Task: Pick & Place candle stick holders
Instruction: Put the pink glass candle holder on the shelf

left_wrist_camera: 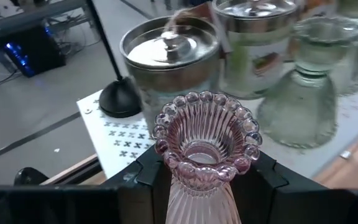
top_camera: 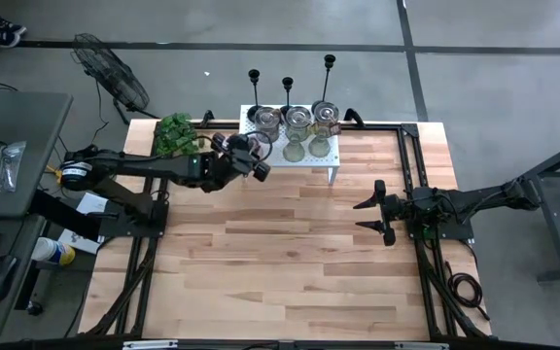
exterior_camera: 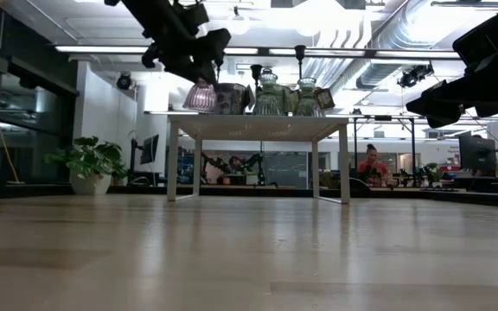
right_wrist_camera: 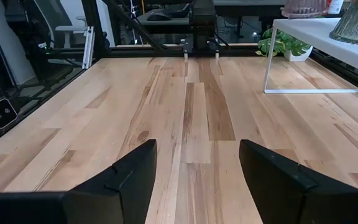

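A pinkish ribbed glass holder (left_wrist_camera: 205, 140) with a beaded rim stands upright between the fingers of my left gripper (left_wrist_camera: 204, 186), over the left near corner of the white shelf (top_camera: 331, 154). On the shelf stand metal-lidded jars (left_wrist_camera: 166, 53) and two greenish glass holders (left_wrist_camera: 303, 93). Three tall black candlesticks (top_camera: 287, 86) rise along the shelf's back edge; one round base (left_wrist_camera: 120, 99) shows in the left wrist view. My right gripper (top_camera: 369, 216) hangs open over the table's right side, with nothing between its fingers. My left gripper pinches the pinkish holder's ribbed stem (left_wrist_camera: 197, 199), below the beaded rim, between its two fingers (left_wrist_camera: 146, 177), one on each side. The fingers come from the table's left, nearly level. The holder stays upright, its foot (exterior_camera: 201, 105) at shelf-top height; whether it rests there, I cannot tell.
A small green plant (top_camera: 175, 134) sits at the table's far left corner beside the shelf. The wooden table top (top_camera: 280, 253) spreads bare in front of the shelf. A fan (top_camera: 115, 73) stands on the floor beyond the table.
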Motion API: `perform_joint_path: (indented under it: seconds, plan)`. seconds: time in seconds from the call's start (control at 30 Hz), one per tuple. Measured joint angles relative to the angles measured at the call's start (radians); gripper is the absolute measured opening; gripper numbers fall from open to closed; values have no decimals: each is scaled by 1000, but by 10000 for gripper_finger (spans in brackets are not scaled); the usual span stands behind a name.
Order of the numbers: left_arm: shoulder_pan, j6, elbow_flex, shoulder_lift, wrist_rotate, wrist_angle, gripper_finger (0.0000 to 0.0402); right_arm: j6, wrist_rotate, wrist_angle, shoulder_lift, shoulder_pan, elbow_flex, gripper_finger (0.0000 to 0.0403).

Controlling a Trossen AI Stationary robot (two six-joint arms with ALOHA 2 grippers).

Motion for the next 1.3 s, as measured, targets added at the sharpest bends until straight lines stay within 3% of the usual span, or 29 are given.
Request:
perform_joint_path:
  seconds: [0.33, 0.57, 1.3]
  plan:
    - [88, 0, 0, 0, 91, 15, 127, 0, 0, 0, 0, 0, 0, 221]
    - [92, 8, -1, 28, 143, 65, 127, 0, 0, 0, 0, 0, 0, 221]
    - [92, 23, -1, 42, 125, 81, 127, 0, 0, 0, 0, 0, 0, 221]
